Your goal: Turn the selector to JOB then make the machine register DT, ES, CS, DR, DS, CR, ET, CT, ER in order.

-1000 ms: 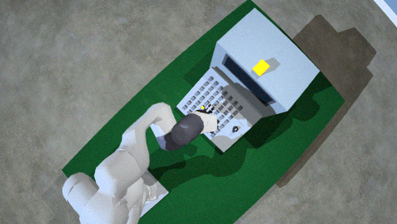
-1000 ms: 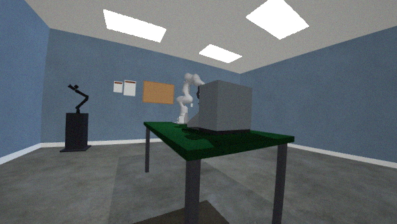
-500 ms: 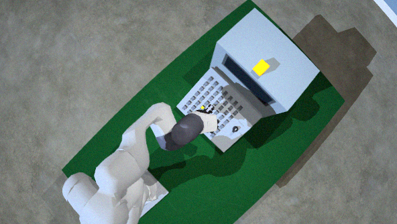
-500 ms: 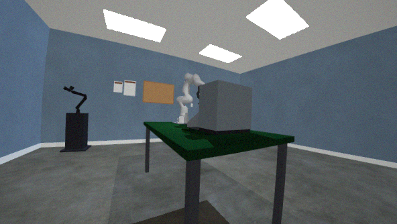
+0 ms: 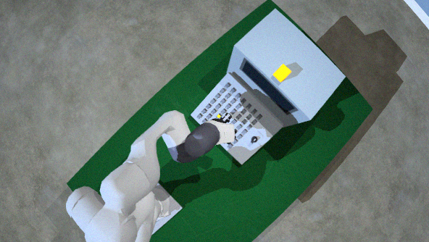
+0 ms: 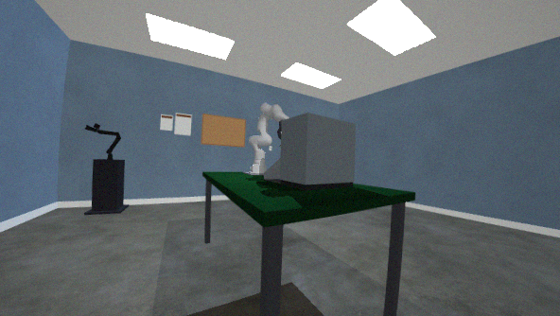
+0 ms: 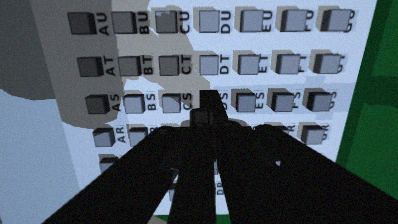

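Note:
The grey machine stands on the green table, its sloped keypad facing my arm. My gripper is shut and empty, fingertips down on the keypad. In the wrist view the fingertips cover the key labelled DS, between CS and ES, below DT. In the top view, one small key glows yellow just left of the fingers; the wrist view does not show it. The dark selector knob sits at the keypad's near right corner, apart from the gripper.
A yellow square sits on the machine's top, above a dark display strip. The machine's back hides the keypad in the exterior view. A black stand with a small arm is by the far wall.

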Controlling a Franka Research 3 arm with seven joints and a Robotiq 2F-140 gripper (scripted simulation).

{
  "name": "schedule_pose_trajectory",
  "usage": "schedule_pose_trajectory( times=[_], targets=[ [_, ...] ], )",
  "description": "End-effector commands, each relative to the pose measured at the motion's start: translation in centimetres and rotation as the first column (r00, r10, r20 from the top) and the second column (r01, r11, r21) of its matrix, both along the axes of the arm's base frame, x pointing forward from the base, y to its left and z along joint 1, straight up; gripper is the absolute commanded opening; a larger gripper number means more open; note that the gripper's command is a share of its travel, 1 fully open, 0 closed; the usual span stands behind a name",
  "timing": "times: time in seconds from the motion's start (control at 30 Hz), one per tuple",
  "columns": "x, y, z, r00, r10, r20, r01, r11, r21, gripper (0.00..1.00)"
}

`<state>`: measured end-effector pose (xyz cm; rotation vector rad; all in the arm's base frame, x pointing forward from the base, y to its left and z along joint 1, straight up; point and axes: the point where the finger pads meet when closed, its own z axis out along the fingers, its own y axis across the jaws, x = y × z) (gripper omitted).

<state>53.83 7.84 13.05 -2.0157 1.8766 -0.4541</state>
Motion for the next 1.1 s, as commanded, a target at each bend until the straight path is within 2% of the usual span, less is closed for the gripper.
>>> schedule_pose_trajectory(
  times=[0.0, 0.53, 0.9, 1.0, 1.07],
  targets=[
    [-0.2, 0.0, 0.3, 1.0, 0.003, -0.002, -0.003, 1.0, 0.001, 0.1],
    [-1.2, -0.1, 2.3, 1.0, 0.003, -0.002, -0.003, 1.0, 0.001, 0.1],
    [-1.4, -0.1, 2.5, 1.0, 0.004, -0.001, -0.004, 1.0, 0.0, 0.1],
    [-1.3, -0.6, 2.6, 0.999, 0.043, 0.0, -0.043, 0.999, -0.02, 0.1],
    [-1.3, -1.4, 2.7, 0.993, 0.12, 0.0, -0.12, 0.991, -0.06, 0.1]
  ],
)
